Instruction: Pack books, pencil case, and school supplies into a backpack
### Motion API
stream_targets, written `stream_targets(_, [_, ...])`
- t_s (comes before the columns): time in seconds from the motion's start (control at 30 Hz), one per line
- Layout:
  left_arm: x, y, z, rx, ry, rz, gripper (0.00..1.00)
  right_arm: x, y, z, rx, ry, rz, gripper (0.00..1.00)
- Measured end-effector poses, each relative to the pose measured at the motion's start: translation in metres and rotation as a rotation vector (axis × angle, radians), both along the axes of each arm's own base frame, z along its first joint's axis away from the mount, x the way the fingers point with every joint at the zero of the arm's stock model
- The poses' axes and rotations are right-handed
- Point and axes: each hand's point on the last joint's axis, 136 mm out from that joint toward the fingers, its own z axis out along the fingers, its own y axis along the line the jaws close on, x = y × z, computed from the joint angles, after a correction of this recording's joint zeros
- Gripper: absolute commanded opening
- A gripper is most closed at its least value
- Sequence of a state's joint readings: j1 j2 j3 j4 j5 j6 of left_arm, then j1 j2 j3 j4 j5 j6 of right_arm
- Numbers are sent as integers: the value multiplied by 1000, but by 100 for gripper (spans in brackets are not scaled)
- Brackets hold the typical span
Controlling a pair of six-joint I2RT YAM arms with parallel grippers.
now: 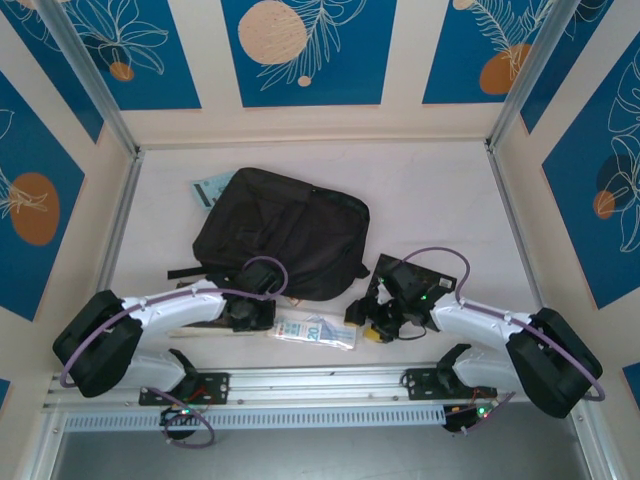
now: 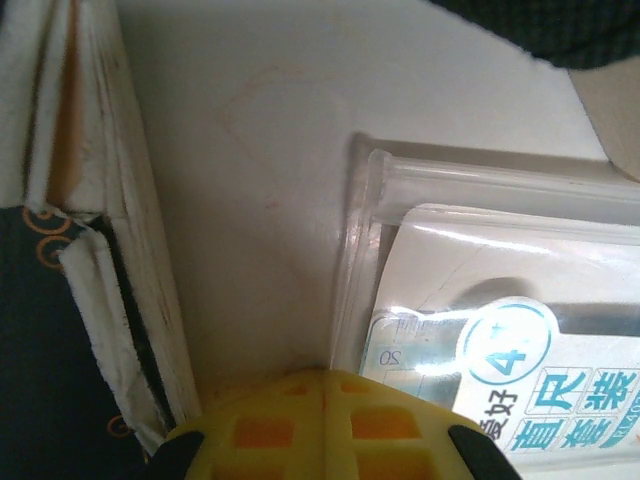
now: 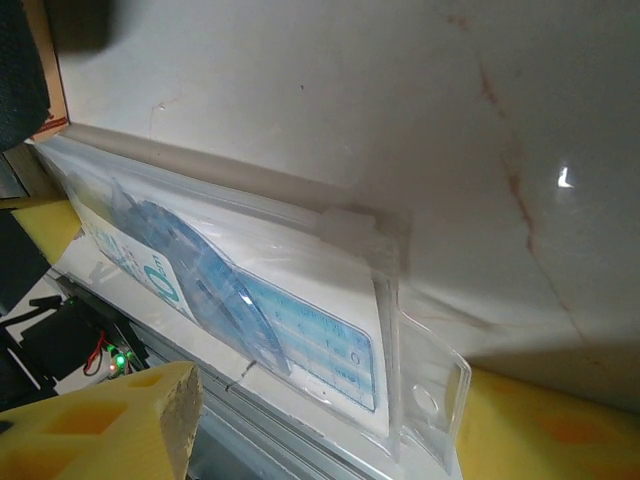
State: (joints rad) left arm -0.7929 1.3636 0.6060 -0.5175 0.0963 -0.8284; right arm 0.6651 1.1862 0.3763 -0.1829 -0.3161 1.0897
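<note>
Bottom centre of top view: pencil case [image 1: 315, 332] lies flat on table [image 1: 440, 200], just below backpack [image 1: 285, 235]. Left gripper [image 1: 250, 314] at its left end, fingers closed together, empty. Right gripper [image 1: 378, 322] spread wide, case's right end between fingers, unclamped.

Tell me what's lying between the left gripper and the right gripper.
The pencil case, a flat clear pouch with blue print, lies between the left gripper and the right gripper, plain in the top external view.
</note>
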Motion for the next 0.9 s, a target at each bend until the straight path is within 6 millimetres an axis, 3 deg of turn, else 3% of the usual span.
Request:
stream_targets(0.17, [0,0,0,-1,2,0,0,0,1,-1,4,4,2,59])
stream_targets(0.3, [0,0,0,-1,3,0,0,0,1,-4,9,-3,8,48])
stream_targets(0.5, [0,0,0,-1,3,0,0,-2,-2,-13,10,-35,34,15])
stream_targets(0.6, [0,0,0,-1,3,0,0,-1,-2,-18,15,-77,57,4])
stream_targets(0.8, [0,0,0,-2,1,-9,0,1,-5,-13,33,-155,75,0])
stream_targets(0.9, [0,0,0,-4,1,-14,0,7,-6,4,87,-213,59,0])
